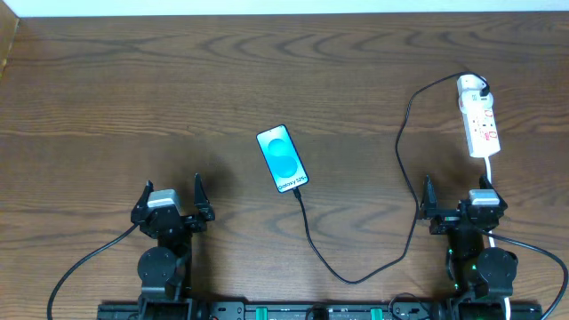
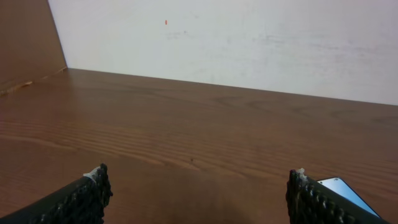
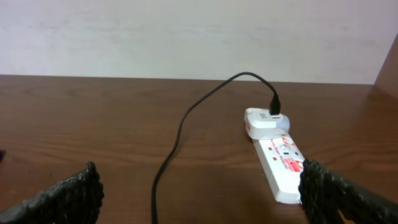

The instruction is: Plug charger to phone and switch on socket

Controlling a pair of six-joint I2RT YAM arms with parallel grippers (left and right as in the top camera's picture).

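Note:
The phone lies face up mid-table, its blue screen lit, with a white band of text at its near end. The thin black charger cable runs from the phone's near end in a loop to its white plug, seated in the far end of the white socket strip. The strip and cable also show in the right wrist view. My left gripper is open and empty, near-left of the phone, whose corner shows beside its right finger. My right gripper is open and empty, just near of the strip.
A white wall backs the wooden table. The strip's thicker white cord runs from its near end toward my right arm.

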